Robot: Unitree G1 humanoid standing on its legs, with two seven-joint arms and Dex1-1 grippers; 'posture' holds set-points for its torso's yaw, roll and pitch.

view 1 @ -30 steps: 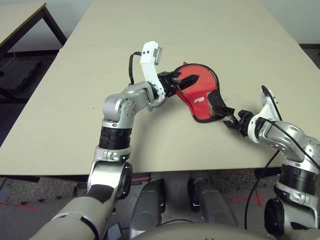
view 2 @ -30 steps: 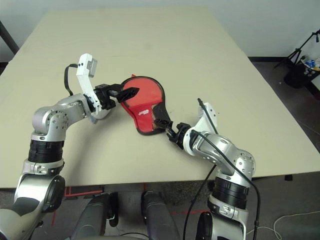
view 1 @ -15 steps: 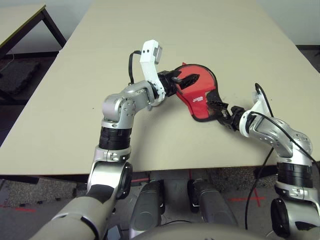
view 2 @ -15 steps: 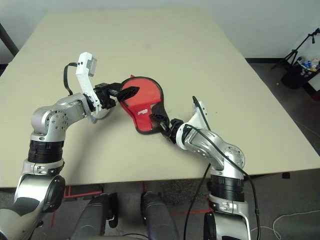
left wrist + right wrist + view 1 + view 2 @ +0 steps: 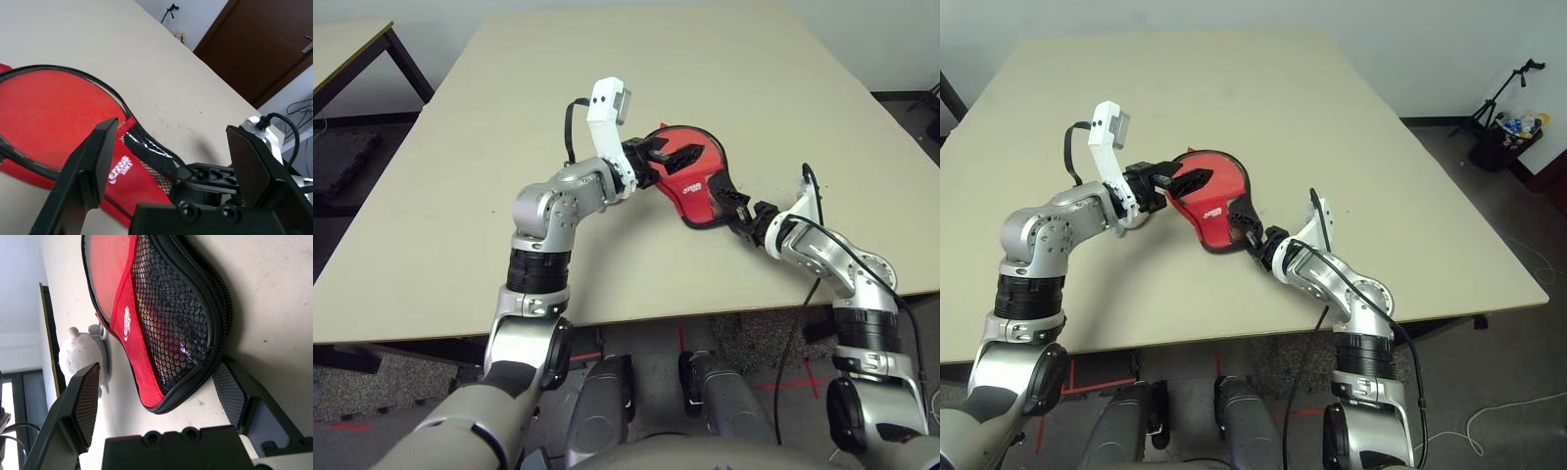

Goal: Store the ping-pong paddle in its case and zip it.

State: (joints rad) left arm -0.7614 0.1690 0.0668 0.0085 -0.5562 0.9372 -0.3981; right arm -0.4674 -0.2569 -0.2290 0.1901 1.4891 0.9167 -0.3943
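Note:
The red case (image 5: 695, 174) with black zipper edging lies flat in the middle of the table, its mesh pocket (image 5: 166, 318) at the narrow end pointing to my right. The ping-pong paddle is hidden. My left gripper (image 5: 677, 152) is open, its fingers (image 5: 93, 161) hovering well above the case's round end (image 5: 54, 112). At the narrow end, my right gripper (image 5: 732, 208) is open as well, with one finger (image 5: 85, 396) on each side of the case's tip. Neither gripper holds anything.
A white fluffy ball (image 5: 80, 355) lies beside the case, under my left wrist. The beige table (image 5: 754, 78) stretches wide behind and to both sides. A second table (image 5: 352, 39) stands far left, and a tripod (image 5: 1498, 98) stands on the floor at the right.
My right arm has swung in from the right, and its open gripper now straddles the case's narrow end. The left gripper and case stay put. The camera has shifted.

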